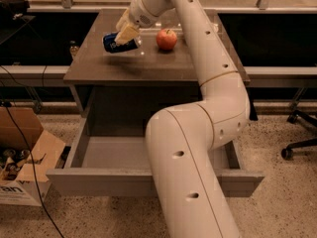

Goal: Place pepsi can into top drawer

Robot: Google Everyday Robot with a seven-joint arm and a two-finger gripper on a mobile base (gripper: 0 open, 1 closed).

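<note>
Camera view. The white arm (200,133) rises from the lower foreground, bends at an elbow on the right and reaches back over the grey-brown cabinet top (148,71). At its end, the gripper (125,35) hangs above the left half of that top, its pale fingers (128,32) pointing down and to the left. The jaws are closed about the pepsi can (120,42), gripping it from above near its right end. The can is blue with white lettering and is held roughly on its side, tilted, with one silver end facing right. It is raised clear of the surface, and a dark shadow lies on the cabinet top beneath it. A red apple (167,39) stands upright on the cabinet top just to the right of the can, apart from both can and gripper.

Below the cabinet top, the top drawer (99,181) is pulled out toward the camera. Its grey interior is visible on the left, while the arm hides its middle and right. An open cardboard box (34,155) sits on the speckled floor to the left of the drawer, with a black cable (22,138) running across it. The base of an office chair (297,145) shows at the right edge.
</note>
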